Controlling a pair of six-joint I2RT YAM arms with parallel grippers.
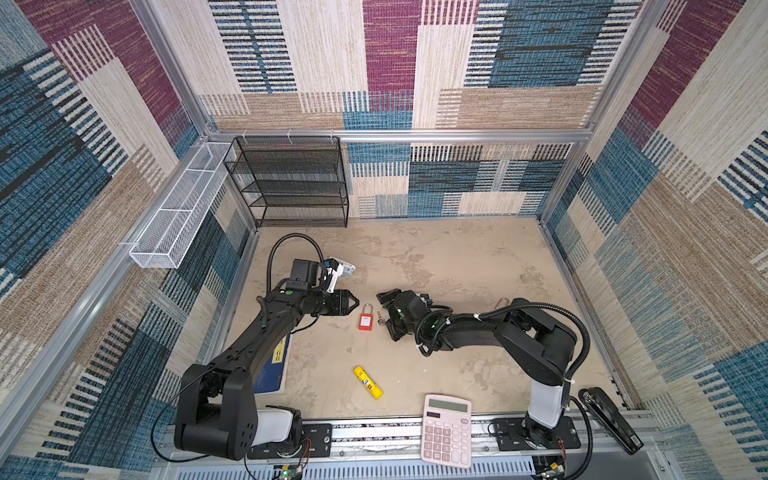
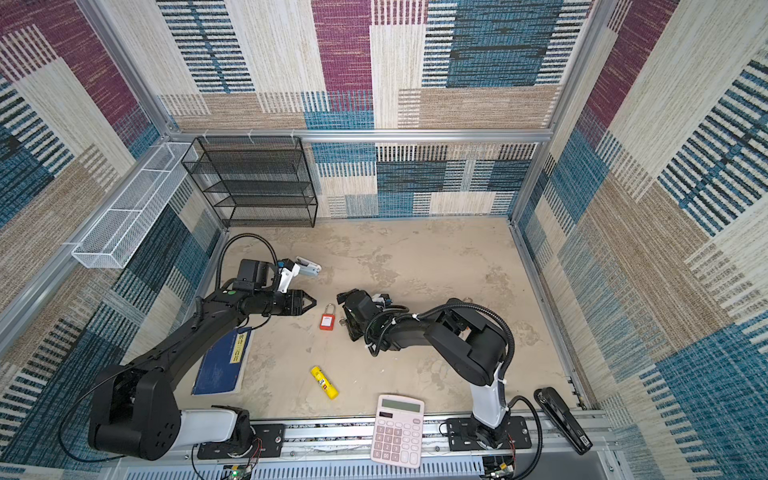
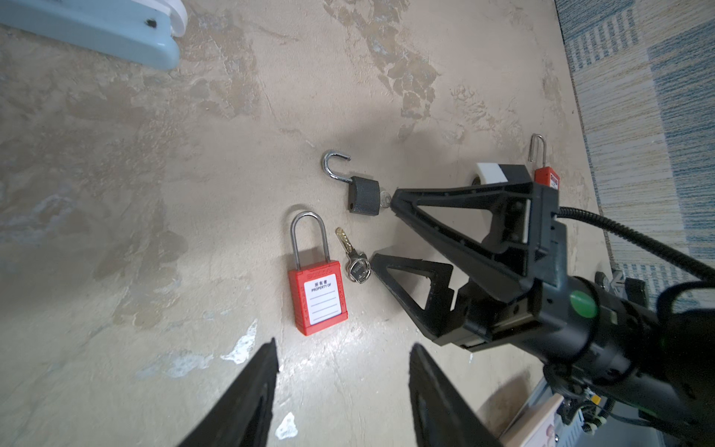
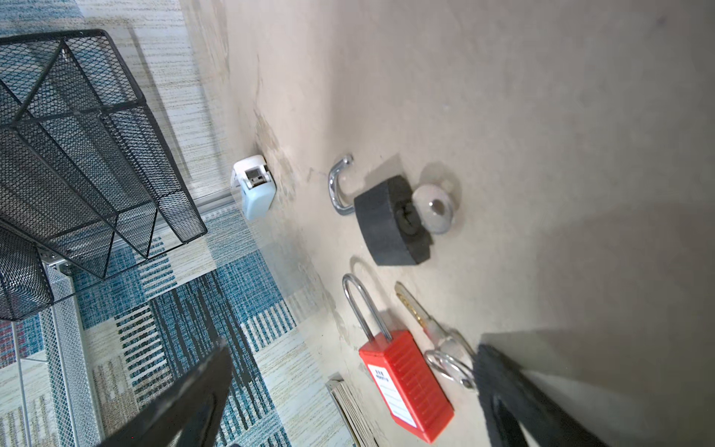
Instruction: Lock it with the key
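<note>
**While both grippers hang empty, the locking has not begun**

Nearest the camera, at the lower edge of both top views, a pink calculator (image 1: 447, 430) and a yellow glue stick (image 1: 368, 382) lie well apart from the work.

Further in, at mid-frame, the left gripper (image 1: 354, 302) points in from the left. Its fingers are partly spread, with nothing between them.

In the left wrist view, a red padlock (image 3: 318, 300) lies flat on the table (image 1: 457, 257) just below centre, its shackle seated in the body. A loose key (image 3: 354, 257) lies just beside it on the right.

The right gripper (image 3: 385, 228) reaches in from the right of that frame, spread to its widest and holding nothing. One fingertip is near the loose key's ring, the other near the next lock.

That lock, a grey padlock (image 3: 363, 195) slightly above centre, has its shackle swung open. A second key (image 4: 432, 208) stands in its cylinder.

Another red lock (image 3: 546, 178) shows partly behind the right gripper, toward the upper right. Farthest off, at upper left in a top view, a black mesh rack (image 1: 291, 183) stands against the wall.

As I judge it, no step is done. The grey padlock is the only one visibly open, so its shackle probably has to be pressed home and the key turned. Which lock the task means I cannot tell.
</note>
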